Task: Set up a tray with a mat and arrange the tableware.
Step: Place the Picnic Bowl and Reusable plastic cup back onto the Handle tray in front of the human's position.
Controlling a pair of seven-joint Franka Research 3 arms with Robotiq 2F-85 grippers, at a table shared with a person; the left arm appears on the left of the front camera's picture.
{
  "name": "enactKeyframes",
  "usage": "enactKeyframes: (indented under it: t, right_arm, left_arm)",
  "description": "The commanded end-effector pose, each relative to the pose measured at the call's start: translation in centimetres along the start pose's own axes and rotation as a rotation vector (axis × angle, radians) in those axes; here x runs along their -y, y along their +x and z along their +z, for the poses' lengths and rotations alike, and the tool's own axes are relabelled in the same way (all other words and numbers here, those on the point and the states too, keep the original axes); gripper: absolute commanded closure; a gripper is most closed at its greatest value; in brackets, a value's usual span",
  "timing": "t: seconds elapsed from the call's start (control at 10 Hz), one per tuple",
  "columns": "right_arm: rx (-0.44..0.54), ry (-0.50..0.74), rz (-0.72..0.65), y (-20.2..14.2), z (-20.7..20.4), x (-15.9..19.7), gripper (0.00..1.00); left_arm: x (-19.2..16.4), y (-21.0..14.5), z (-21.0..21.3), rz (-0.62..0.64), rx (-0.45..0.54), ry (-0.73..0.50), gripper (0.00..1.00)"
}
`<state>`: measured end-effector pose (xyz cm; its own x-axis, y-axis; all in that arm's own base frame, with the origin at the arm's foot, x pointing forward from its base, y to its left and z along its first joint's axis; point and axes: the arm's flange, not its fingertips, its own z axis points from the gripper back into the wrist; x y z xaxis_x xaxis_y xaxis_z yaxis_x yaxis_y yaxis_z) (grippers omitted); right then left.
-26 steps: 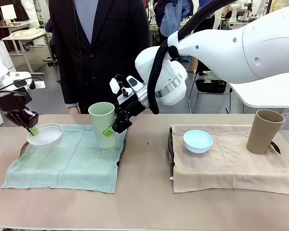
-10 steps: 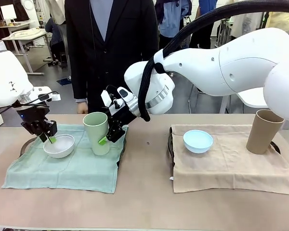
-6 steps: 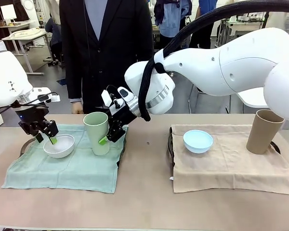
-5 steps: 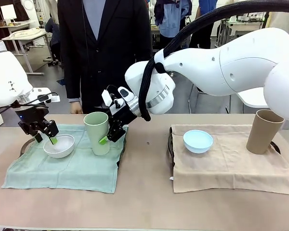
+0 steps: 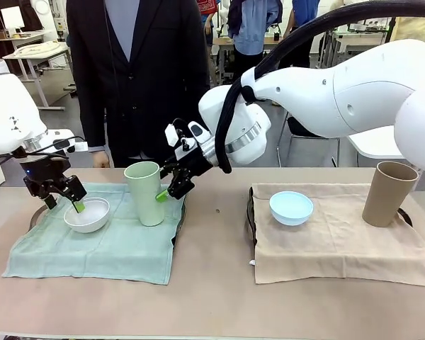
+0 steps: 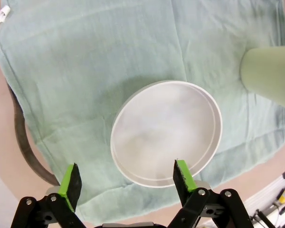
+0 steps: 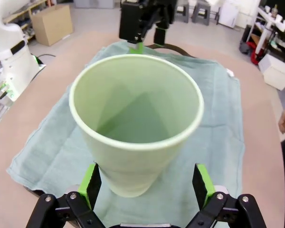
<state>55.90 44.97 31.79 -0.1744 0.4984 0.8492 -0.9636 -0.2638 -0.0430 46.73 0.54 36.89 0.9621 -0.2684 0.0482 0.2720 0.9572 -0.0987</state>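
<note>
on green mat (image 5: 92,248), white bowl (image 5: 87,214), green cup (image 5: 145,193), both grippers spread, free

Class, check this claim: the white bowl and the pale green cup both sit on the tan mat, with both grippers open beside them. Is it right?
Not quite. The white bowl and pale green cup sit on the green mat, as the front view shows; the tan mat holds the other two pieces. The left gripper and right gripper are indeed open.

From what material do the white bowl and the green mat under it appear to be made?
White bowl: probably ceramic or melamine, smooth with a soft sheen and a thin rim. Green mat: woven cloth, matte, with creases and a visible weave.
</note>
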Motion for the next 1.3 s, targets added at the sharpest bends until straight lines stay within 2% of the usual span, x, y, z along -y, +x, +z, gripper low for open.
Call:
enactKeyframes:
  t: [0.0,0.1,0.2,0.6,0.7,0.8,0.9,1.0,1.1,1.2]
  right_arm:
    - [-0.015,-0.026,-0.123,-0.1,2.3,-1.1,0.0]
    - [-0.033,-0.013,-0.2,0.1,4.5,-1.9,0.0]
    - [-0.095,0.016,-0.292,1.3,7.4,-3.4,0.0]
    - [-0.455,-0.082,-0.508,10.7,17.9,-9.7,0.0]
    - [-0.548,-0.108,-0.667,12.9,19.8,-11.9,0.0]
    - [-0.615,-0.149,-0.842,15.0,20.9,-14.0,0.0]
    - [-0.694,-0.237,-0.976,16.9,22.0,-16.2,0.0]
    - [-0.726,-0.336,-0.975,18.1,23.2,-17.8,0.0]
    - [-0.633,-0.237,-0.781,15.4,22.5,-15.2,0.0]
    - [-0.633,-0.237,-0.781,15.4,22.5,-15.2,0.0]
  left_arm:
    - [-1.3,-1.1,1.7,-0.018,-0.03,-0.017,0.0]
    - [-2.3,-1.7,3.6,0.005,-0.047,-0.035,0.0]
    - [-3.6,-2.7,6.7,0.029,-0.039,-0.039,0.0]
    - [-6.4,-8.0,19.9,0.06,-0.039,0.01,0.0]
    - [-6.0,-9.5,22.9,0.025,-0.022,0.013,0.0]
    - [-5.1,-10.4,24.9,-0.074,0.018,-0.015,0.0]
    - [-4.1,-10.7,25.6,-0.133,0.061,-0.016,0.0]
    - [-5.5,-10.4,24.2,0.026,-0.001,0.004,0.0]
    - [-5.5,-10.4,24.2,0.026,-0.001,0.004,0.0]
    - [-5.5,-10.4,24.2,0.026,-0.001,0.004,0.0]
